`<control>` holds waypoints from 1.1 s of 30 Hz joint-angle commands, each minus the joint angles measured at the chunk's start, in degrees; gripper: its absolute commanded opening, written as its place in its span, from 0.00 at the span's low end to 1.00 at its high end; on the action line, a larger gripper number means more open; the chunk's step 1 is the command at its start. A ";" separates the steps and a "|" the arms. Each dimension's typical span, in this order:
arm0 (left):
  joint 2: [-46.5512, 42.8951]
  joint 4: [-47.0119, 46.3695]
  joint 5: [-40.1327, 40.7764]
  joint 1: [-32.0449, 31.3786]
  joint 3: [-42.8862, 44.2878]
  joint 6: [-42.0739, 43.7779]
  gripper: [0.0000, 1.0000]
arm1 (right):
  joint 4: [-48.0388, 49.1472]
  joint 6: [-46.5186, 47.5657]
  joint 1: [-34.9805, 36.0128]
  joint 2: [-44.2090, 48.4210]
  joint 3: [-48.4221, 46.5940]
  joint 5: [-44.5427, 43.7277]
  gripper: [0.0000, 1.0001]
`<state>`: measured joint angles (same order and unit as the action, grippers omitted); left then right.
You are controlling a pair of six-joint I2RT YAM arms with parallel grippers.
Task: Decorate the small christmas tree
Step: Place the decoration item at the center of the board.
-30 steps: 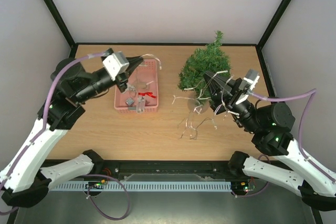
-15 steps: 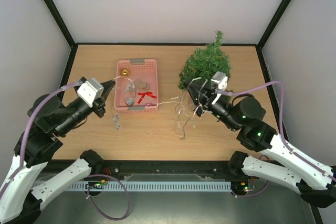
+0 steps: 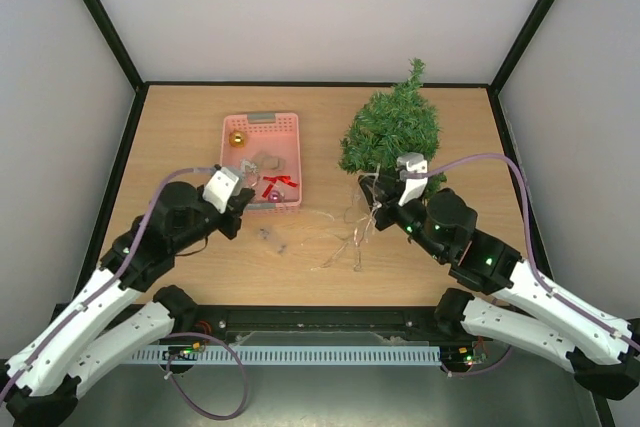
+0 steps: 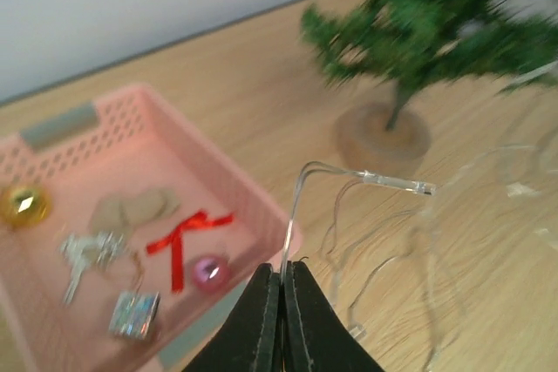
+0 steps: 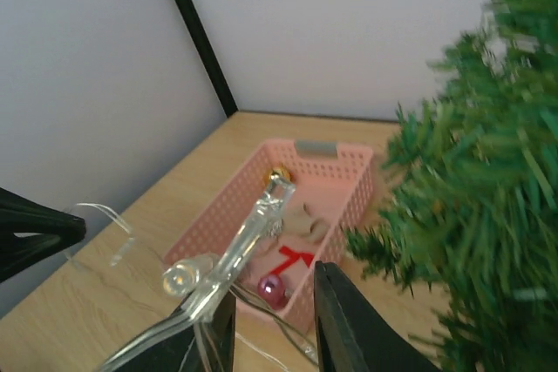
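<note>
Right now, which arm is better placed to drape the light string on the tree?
Right, probably: the right end effector sits beside the tree, with the light string in its open jaws. The left end effector pinches it near the basket, farther off.

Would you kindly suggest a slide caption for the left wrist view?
Left gripper shut on the light string, pink basket and small christmas tree beyond.

There's the small christmas tree [image 3: 392, 127], standing upright toward the far right of the table [image 3: 320, 112], its tip pointing up by the back edge. It's a cone of bushy dark green needle branches, widest low down. In the left wrist view a thin trunk [image 4: 398, 111] runs down into a small round pale base [image 4: 384, 138], which sits flat on the wood.
</note>
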<state>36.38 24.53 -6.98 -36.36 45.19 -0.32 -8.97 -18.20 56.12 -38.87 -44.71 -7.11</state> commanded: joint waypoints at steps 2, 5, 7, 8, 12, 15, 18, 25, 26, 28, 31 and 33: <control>-0.49 -1.85 18.36 0.40 -4.40 -6.88 0.02 | -9.66 -7.18 0.24 3.37 -2.92 -2.98 0.26; -0.46 -1.85 26.53 2.14 -3.06 -5.78 0.02 | -8.90 -9.75 0.22 6.19 -1.92 -2.30 0.32; 0.01 -1.77 30.30 3.91 -1.15 -4.74 0.02 | -8.00 -11.02 0.22 7.36 -1.05 -2.01 0.35; 0.29 -1.51 32.36 4.66 0.03 -4.15 0.02 | -7.85 -11.65 0.25 7.74 -0.81 -2.21 0.36; 0.90 0.07 39.33 6.51 3.75 -0.85 0.02 | -8.28 -13.08 0.24 8.32 -1.07 -2.41 0.39; 0.01 -0.62 45.29 7.97 4.73 2.84 0.02 | -8.80 -13.35 0.29 8.97 -1.48 -1.82 0.41; -0.92 -2.10 47.27 9.55 4.55 6.09 0.02 | -9.29 -13.51 0.29 10.13 -0.77 -3.09 0.38; -2.31 -1.41 47.79 11.56 0.47 6.07 0.02 | -9.75 -12.50 0.22 9.80 0.64 -2.65 0.02; -2.66 -1.92 46.69 11.65 -0.38 5.61 0.03 | -9.78 -12.03 0.22 9.52 0.89 -2.77 0.02; -2.74 -1.90 45.57 11.79 -1.11 4.53 0.04 | -9.26 -11.32 0.25 9.36 1.26 -2.44 0.02; -2.14 -1.13 44.15 11.84 -0.91 3.31 0.04 | -8.55 -11.57 0.23 9.39 1.38 -2.06 0.02; -2.18 -0.99 42.90 11.88 -1.02 2.96 0.04 | -8.86 -12.00 0.25 8.87 1.46 -1.72 0.04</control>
<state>34.37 23.90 37.85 -24.80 44.40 3.95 -17.82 -30.41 56.12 -29.61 -43.77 -9.26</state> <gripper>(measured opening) 0.041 0.021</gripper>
